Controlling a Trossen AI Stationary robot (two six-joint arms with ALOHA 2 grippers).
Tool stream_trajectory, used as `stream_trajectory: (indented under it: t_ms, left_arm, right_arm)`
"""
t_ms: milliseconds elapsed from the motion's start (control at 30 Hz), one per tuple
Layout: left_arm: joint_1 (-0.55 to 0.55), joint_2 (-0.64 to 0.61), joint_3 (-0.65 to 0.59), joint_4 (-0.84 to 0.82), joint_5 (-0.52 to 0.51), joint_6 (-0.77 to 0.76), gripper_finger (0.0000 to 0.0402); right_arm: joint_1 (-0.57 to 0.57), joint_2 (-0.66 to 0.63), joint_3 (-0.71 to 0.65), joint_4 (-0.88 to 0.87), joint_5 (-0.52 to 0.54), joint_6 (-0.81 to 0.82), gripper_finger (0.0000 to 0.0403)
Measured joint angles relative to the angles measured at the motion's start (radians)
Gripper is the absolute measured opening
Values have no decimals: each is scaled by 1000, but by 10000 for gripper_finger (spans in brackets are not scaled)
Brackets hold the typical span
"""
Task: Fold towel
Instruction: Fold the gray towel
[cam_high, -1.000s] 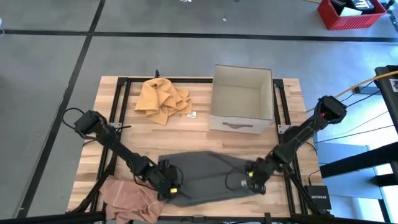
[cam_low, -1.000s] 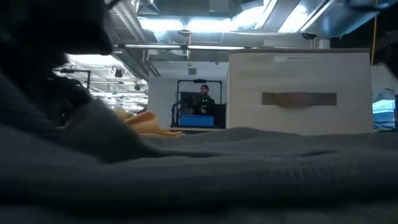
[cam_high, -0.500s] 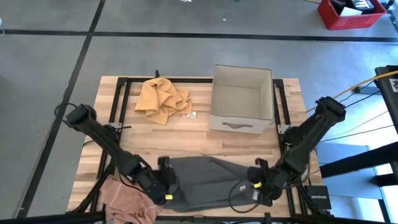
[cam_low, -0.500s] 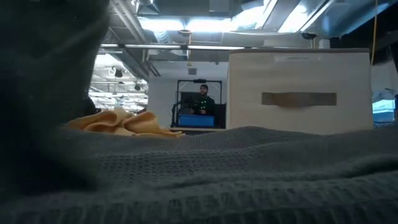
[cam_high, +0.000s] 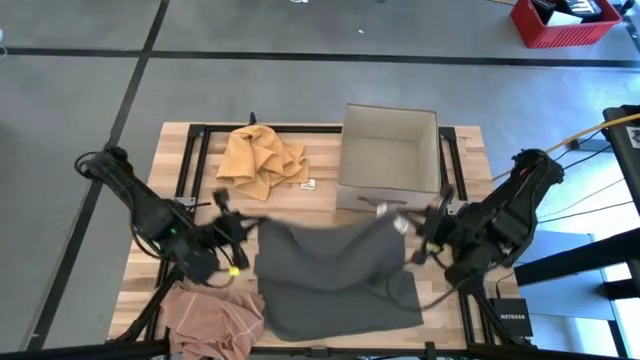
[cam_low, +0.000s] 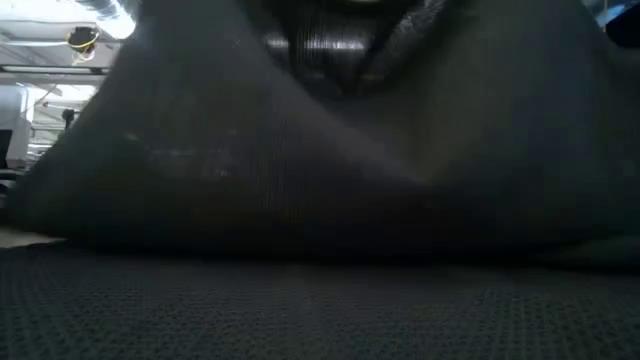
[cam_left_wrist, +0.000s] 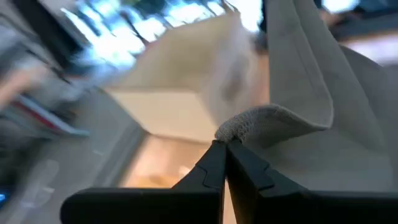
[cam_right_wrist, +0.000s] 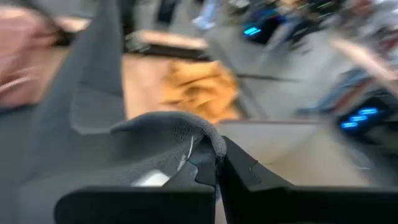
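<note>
Grey concrete floor with dark tape lines surrounds the wooden table (cam_high: 300, 205), and a red crate (cam_high: 563, 22) sits on the floor at the far right corner of the high view. On the table, a dark grey towel (cam_high: 335, 280) lies partly flat near the front edge, while its other edge is lifted and stretched between the two arms.

Left gripper (cam_high: 243, 222) has its jaws clamped together on one raised corner of the towel, at the left of the table's middle; its wrist view shows the cloth bunched between the closed fingertips (cam_left_wrist: 225, 154). Right gripper (cam_high: 402, 222) is likewise closed on the opposite raised corner, just in front of the open cardboard box (cam_high: 388, 160), and the wrist view shows a curl of fabric pinched at its tips (cam_right_wrist: 214, 158).

Behind the towel, a crumpled yellow cloth (cam_high: 262, 160) rests beside the box. A pink cloth (cam_high: 210, 318) lies bunched at the front left corner of the table. From table height, the lifted towel fills nearly the whole low view.
</note>
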Motion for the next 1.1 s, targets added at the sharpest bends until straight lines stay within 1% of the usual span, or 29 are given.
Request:
stream_trajectory:
  t_ms: [67,133,300,433,533,633,667,767,967,1033,1100]
  left_arm:
    - [6,-41,0,14,-90,57,1]
    - [21,-71,1,24,-166,130,1]
    - [80,-146,1,27,-283,250,1]
    - [131,-187,1,43,-300,292,1]
    - [149,-204,1,81,-300,315,1]
    - [149,-201,1,102,-274,359,1]
    - [149,-199,1,104,-257,364,1]
    - [149,-194,1,98,-195,351,1]
    - [131,-183,0,86,-78,268,1]
    - [111,-179,0,54,-50,209,1]
    - [85,-173,0,-15,-24,119,1]
  right_arm:
    - [-23,-26,1,-31,68,-15,5]
    - [-51,-48,1,-60,113,-59,5]
    - [-137,-109,1,-72,158,-234,5]
    - [-194,-150,1,-62,176,-347,5]
    - [-202,-186,1,17,195,-426,5]
    - [-201,-216,1,97,191,-578,5]
    - [-201,-227,1,109,190,-592,5]
    - [-201,-259,1,113,127,-557,5]
    - [-201,-244,0,107,-97,-476,5]
    - [-201,-232,-1,96,-173,-442,5]
    - [-200,-221,0,59,-223,-399,5]
